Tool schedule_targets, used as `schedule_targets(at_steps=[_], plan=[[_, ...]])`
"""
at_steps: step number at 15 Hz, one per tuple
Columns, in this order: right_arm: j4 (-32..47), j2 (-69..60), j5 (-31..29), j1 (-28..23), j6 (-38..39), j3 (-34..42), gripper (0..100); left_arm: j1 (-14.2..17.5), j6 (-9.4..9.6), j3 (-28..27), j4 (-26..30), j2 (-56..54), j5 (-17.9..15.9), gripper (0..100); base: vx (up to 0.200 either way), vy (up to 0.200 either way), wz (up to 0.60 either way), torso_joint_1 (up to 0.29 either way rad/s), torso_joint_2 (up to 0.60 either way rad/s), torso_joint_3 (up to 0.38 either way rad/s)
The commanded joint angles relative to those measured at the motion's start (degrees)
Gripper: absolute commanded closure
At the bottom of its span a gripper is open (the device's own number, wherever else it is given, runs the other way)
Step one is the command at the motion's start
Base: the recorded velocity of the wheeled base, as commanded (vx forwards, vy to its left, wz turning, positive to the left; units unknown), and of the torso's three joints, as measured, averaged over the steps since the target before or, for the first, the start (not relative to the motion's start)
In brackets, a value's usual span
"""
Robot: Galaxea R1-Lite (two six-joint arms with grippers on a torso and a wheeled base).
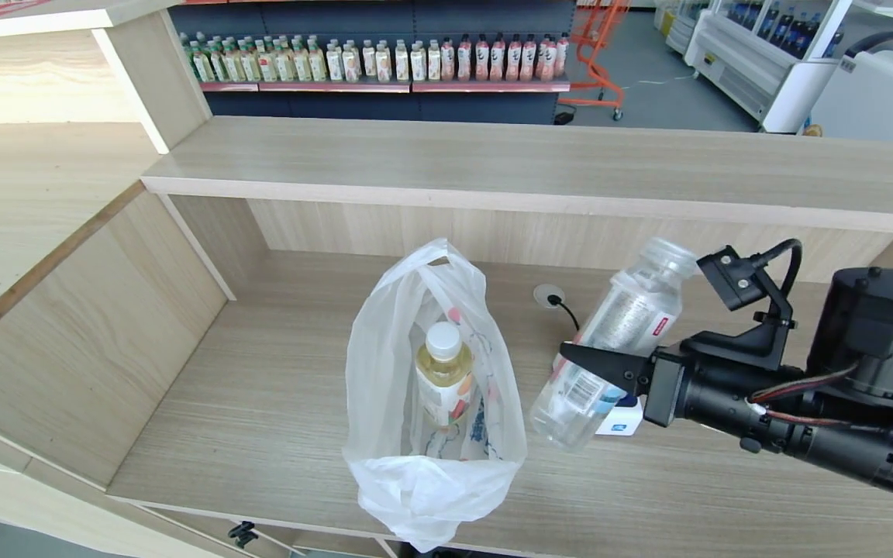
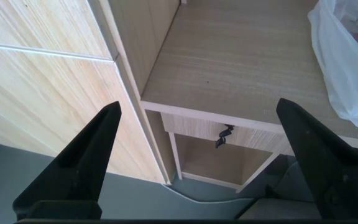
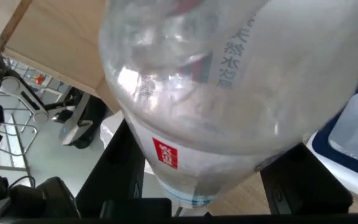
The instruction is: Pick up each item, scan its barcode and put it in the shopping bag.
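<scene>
The right gripper [image 1: 580,373], jaws clenched on the bottle [image 1: 623,322], holds it along 1-to-7 o'clock; bag [image 1: 384,349] at its 9 o'clock. The left gripper [image 2: 199,104]: jaws released.

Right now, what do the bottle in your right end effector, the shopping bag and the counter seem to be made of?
Clear bottle: likely thin plastic, glossy; you see straight through it and it carries highlights.
Bag: thin plastic film, translucent white, crinkled, with the drink bottle inside showing through.
Counter: wood-look, matte, with straight grain lines; solid wood or laminate cannot be told.
</scene>
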Motion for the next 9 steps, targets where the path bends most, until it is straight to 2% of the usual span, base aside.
schedule_targets(at_steps=[1, 4, 9], plan=[[-5.63, 4.92, -0.01, 1.88, -2.32, 2.50, 100, 0.01, 0.00, 0.00, 0.00, -0.01, 0.03, 0, 0.000, 0.000, 0.00, 0.000, 0.00, 0.000], [-18.90, 12.83, 0.17, 2.93, -6.98, 5.93, 100, 0.01, 0.00, 0.00, 0.00, -0.01, 0.03, 0, 0.000, 0.000, 0.00, 0.000, 0.00, 0.000], [-28.39, 19.78, 0.17, 5.31, -10.49, 8.13, 100, 0.01, 0.00, 0.00, 0.00, -0.01, 0.03, 0, 0.000, 0.000, 0.00, 0.000, 0.00, 0.000]])
